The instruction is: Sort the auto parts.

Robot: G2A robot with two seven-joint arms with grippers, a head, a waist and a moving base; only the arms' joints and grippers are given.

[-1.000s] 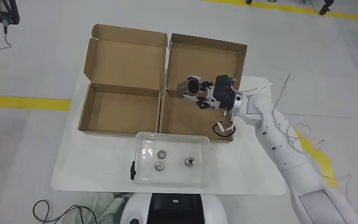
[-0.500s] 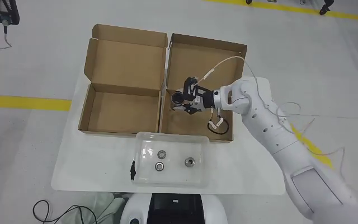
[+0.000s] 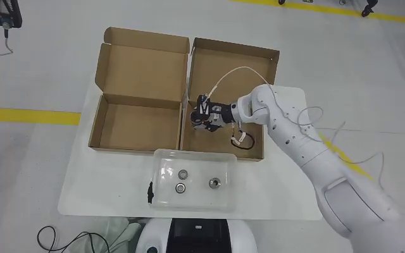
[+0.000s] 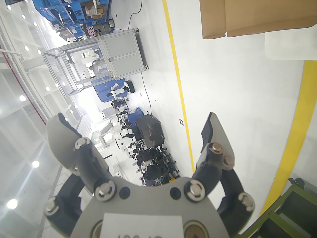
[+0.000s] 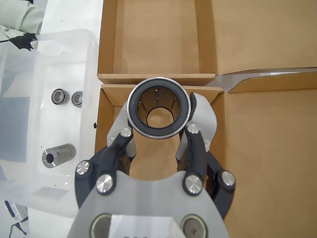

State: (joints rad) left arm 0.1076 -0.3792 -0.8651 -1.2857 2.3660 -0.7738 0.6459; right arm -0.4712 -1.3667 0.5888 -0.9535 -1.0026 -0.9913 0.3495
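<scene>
The right claw (image 5: 159,108) was clamped on a large bearing (image 5: 156,99), holding it high over the right box (image 3: 218,136) just behind the bin (image 3: 229,190). The left claw (image 4: 135,122) stood spread wide with nothing in it, well away from the bin. Inside the bin lay two small bearings (image 5: 59,96) and a steel sleeve (image 5: 58,155). The left box (image 3: 136,126) sat behind the bin's left end. Sorting seemed barely under way: one part in hand and not yet released, three waiting in the bin.
</scene>
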